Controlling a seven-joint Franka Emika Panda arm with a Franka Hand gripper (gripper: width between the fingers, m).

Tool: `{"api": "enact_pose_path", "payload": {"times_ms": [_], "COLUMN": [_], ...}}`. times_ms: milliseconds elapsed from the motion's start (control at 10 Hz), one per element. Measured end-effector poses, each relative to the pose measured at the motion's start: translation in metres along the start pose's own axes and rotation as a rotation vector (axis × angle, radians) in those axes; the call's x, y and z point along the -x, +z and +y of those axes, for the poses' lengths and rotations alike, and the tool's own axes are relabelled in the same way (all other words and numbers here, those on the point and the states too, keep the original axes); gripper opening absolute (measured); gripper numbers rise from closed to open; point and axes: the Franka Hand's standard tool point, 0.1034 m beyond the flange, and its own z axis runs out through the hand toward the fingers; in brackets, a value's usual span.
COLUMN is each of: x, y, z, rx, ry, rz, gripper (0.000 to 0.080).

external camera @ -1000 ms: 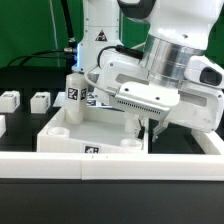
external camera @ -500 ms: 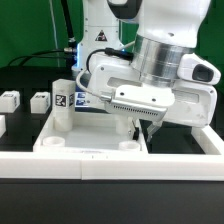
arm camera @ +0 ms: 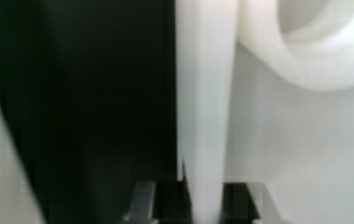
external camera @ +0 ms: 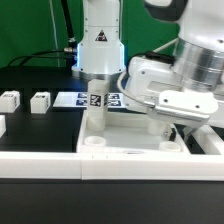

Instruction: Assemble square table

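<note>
The square table's white slab (external camera: 125, 148) lies flat against the low barrier wall, with a round socket (external camera: 92, 143) at its near left corner. One tagged white leg (external camera: 97, 102) stands upright at the slab's far left corner. My gripper (external camera: 178, 130) comes down on the slab's right side. In the wrist view the slab's thin raised rim (arm camera: 206, 100) runs between my two fingers (arm camera: 149, 203), which are shut on it. A round corner socket (arm camera: 320, 40) shows beside the rim. Two loose legs (external camera: 40, 101) lie on the black table at the exterior view's left.
The long low white barrier wall (external camera: 40, 166) runs along the front of the table. The marker board (external camera: 68, 98) lies flat behind the slab, in front of the arm's base (external camera: 98, 45). Another loose leg (external camera: 8, 100) sits at the far left edge.
My arm has moved toward the exterior view's right, and the slab with its upright leg has slid that way with it. The gripper stayed shut on the rim.
</note>
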Motion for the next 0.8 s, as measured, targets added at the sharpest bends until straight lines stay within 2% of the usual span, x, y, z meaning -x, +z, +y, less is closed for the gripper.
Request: {"api": "enact_pose_path", "payload": {"times_ms": [100, 300, 800], "x": [-0.0003, -0.0007, -0.0004], "y": [-0.0017, -0.0036, -0.002], "z": [0.009, 0.0151, 0.0108], "rx": [-0.015, -0.023, -0.024], "ry": [0.005, -0.003, 0.004], "rz": [0.027, 0.042, 0.044], "gripper": [0.006, 0.006, 0.006]}}
